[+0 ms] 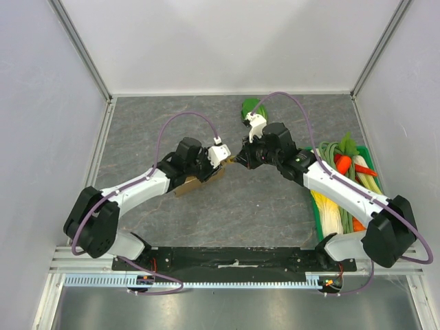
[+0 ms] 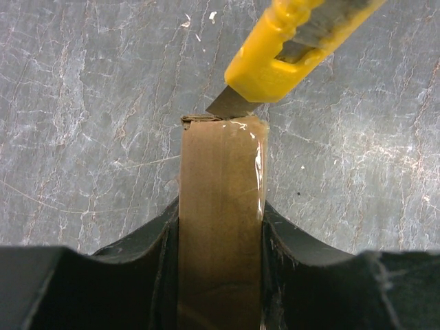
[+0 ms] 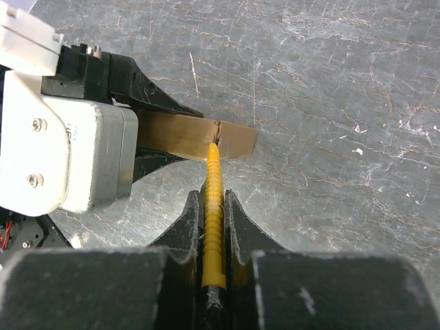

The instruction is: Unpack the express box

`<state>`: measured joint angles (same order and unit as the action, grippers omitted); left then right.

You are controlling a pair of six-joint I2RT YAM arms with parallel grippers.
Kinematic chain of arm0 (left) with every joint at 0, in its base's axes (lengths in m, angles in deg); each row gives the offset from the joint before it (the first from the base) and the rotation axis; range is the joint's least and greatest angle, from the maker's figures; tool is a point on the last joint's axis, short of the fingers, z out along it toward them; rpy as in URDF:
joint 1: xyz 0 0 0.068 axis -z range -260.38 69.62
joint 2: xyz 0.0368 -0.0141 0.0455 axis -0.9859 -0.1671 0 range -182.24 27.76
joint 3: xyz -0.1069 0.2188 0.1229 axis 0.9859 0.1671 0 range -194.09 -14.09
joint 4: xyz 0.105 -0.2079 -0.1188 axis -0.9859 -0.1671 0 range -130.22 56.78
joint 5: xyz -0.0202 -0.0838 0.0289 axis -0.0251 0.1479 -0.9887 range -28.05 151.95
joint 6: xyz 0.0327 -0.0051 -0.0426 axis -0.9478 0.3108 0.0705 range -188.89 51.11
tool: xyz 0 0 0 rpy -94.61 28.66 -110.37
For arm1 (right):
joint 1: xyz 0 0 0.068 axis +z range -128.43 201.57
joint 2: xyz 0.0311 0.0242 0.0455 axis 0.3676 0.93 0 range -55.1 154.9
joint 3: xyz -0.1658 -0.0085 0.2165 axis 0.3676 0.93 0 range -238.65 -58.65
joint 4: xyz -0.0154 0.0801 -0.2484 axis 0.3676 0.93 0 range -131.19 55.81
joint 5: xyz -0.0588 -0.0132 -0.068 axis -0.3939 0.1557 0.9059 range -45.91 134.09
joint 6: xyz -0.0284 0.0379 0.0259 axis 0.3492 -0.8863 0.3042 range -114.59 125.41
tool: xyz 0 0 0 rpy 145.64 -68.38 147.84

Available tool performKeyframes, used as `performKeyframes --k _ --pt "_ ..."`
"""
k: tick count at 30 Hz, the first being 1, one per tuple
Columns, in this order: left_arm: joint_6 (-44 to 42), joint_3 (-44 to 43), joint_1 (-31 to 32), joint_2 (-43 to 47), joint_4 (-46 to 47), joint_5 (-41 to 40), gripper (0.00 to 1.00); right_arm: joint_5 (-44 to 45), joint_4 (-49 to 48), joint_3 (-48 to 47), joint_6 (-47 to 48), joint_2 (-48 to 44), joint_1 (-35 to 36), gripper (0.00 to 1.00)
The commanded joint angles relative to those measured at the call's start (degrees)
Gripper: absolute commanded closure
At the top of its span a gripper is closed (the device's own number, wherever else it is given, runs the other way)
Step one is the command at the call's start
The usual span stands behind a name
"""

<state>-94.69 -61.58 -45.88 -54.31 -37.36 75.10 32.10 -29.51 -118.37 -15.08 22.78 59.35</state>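
My left gripper [image 2: 220, 265] is shut on the express box [image 2: 221, 206], a narrow brown cardboard box held on edge, its taped end pointing away from the wrist. In the top view the box [image 1: 187, 185] sits at mid-table under the left gripper [image 1: 208, 172]. The right gripper [image 3: 214, 220] is shut on a yellow utility knife [image 3: 214, 199]. The knife's grey blade [image 2: 230, 104] touches the box's far end at the tape seam. From above, the right gripper [image 1: 242, 158] meets the box's tip from the right.
A green crate [image 1: 317, 221] of vegetables, with a carrot [image 1: 347, 163] on top, stands at the right edge. A green leafy vegetable [image 1: 251, 108] lies behind the right wrist. White walls and metal rails enclose the grey stone tabletop [image 1: 261, 206].
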Motion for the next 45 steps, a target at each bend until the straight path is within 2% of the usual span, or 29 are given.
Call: performKeyframes --k 1,13,15,16,19,20,22,23,33,38,45 --pt "4.44 0.46 -3.12 -4.42 -3.42 -4.27 0.98 -9.80 13.89 1.80 0.98 -2.47 1.16 1.00" --pt "5.50 -1.38 -4.53 -5.83 -4.20 -2.51 0.98 -6.39 19.87 -0.21 1.33 -6.61 0.81 1.00" --pt "5.85 -2.08 -4.53 -5.57 -4.38 -1.11 0.93 -4.28 19.96 -0.74 1.42 -7.22 0.80 1.00" --pt "6.29 -2.35 -4.53 -5.30 -4.47 -0.50 0.89 -3.23 19.61 -1.09 1.42 -7.31 0.80 1.00" --pt "7.69 -4.02 -4.53 -4.69 -5.09 1.70 0.63 -0.85 17.95 -1.88 0.98 -6.52 0.80 1.00" --pt "8.22 -4.89 -4.53 -4.51 -5.17 2.75 0.40 -0.50 17.15 -1.97 0.89 -6.26 0.72 1.00" --pt "9.45 -5.95 -4.53 -4.42 -5.00 3.37 0.22 0.12 14.79 -2.06 -0.07 -5.64 0.72 1.00" --pt "9.80 -7.08 -4.53 -4.51 -5.00 3.55 0.09 0.38 14.08 -2.15 -0.16 -5.38 0.80 1.00" --pt "14.90 -13.51 -5.93 -5.92 -7.63 2.50 0.04 0.91 6.69 -3.03 -1.57 1.21 0.80 1.00" --pt "21.57 -15.53 -9.01 -5.21 -11.50 3.29 0.05 2.41 2.47 -3.29 -2.10 3.93 0.80 1.00" --pt "29.75 -16.32 -9.36 -4.95 -15.54 6.19 0.08 3.37 -0.52 -6.19 -3.15 7.71 1.16 1.00"
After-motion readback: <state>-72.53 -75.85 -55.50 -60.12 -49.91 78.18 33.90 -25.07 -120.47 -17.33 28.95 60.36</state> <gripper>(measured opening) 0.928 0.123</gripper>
